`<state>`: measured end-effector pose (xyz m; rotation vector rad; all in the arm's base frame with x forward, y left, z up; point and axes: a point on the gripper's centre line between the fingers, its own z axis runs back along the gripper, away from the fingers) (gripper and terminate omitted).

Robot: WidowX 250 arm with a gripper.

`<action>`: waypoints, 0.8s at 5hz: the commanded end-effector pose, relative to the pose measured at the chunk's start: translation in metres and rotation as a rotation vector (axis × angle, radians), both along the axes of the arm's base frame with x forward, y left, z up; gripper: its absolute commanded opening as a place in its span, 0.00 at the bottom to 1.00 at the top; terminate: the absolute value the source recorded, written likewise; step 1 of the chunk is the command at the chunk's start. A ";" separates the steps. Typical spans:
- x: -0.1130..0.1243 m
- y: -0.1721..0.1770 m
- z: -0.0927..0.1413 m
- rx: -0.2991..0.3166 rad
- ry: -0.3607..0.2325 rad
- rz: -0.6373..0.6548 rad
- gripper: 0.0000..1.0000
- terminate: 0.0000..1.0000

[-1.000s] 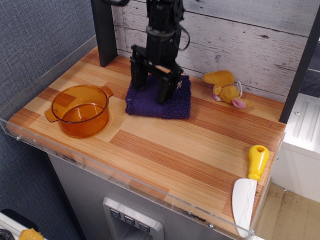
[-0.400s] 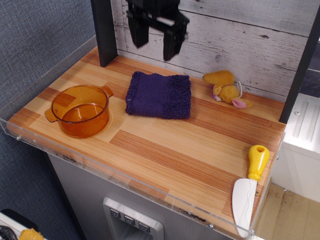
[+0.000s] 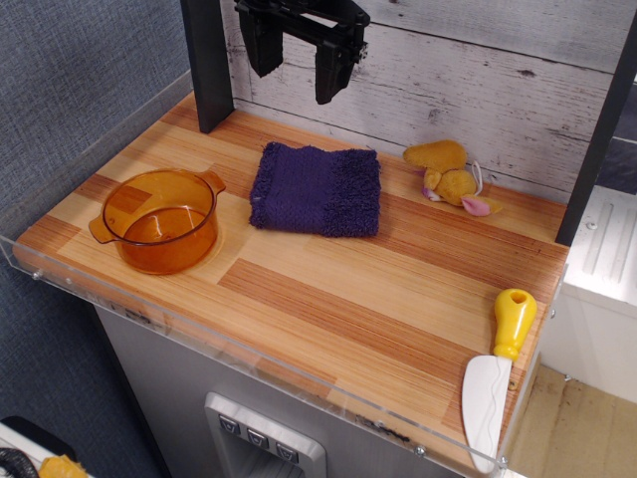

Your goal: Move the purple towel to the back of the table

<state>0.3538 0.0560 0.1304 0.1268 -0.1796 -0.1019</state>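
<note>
**A:** Where does the towel (image 3: pixel 317 189) lie?

**B:** Flat on the table (image 3: pixel 328 289), in the back half, right of the orange pot (image 3: pixel 159 219) with a strip of bare wood between them. Its far edge lies near the white plank wall (image 3: pixel 478 70), with a narrow band of tabletop showing behind it.

**A:** And the gripper (image 3: pixel 297 65)?

**B:** It hangs in the air above and behind the towel, in front of the wall, well clear of the cloth. Its two dark fingers (image 3: pixel 330 72) point down and stand wide apart, with nothing between them.

**A:** What else sits close to the towel?

**B:** A yellow plush toy (image 3: pixel 448 171) lies to the towel's right, near the wall, with a gap of wood between the two. A black post (image 3: pixel 207 60) stands to the towel's back left, at the wall.

**A:** How much open room is there?

**B:** The broad stretch in front of the towel is bare wood down to the clear rim (image 3: pixel 229 344) at the front edge. A knife (image 3: pixel 495 383) with a yellow handle and white blade lies far to the towel's front right, at the table's right edge, its blade tip reaching the front corner. The pot sits close to the rim on the left.
</note>
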 end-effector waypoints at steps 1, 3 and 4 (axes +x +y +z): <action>-0.010 0.001 0.016 0.009 -0.058 -0.010 1.00 0.00; -0.010 0.001 0.016 0.009 -0.058 -0.010 1.00 0.00; -0.010 0.001 0.016 0.009 -0.058 -0.010 1.00 1.00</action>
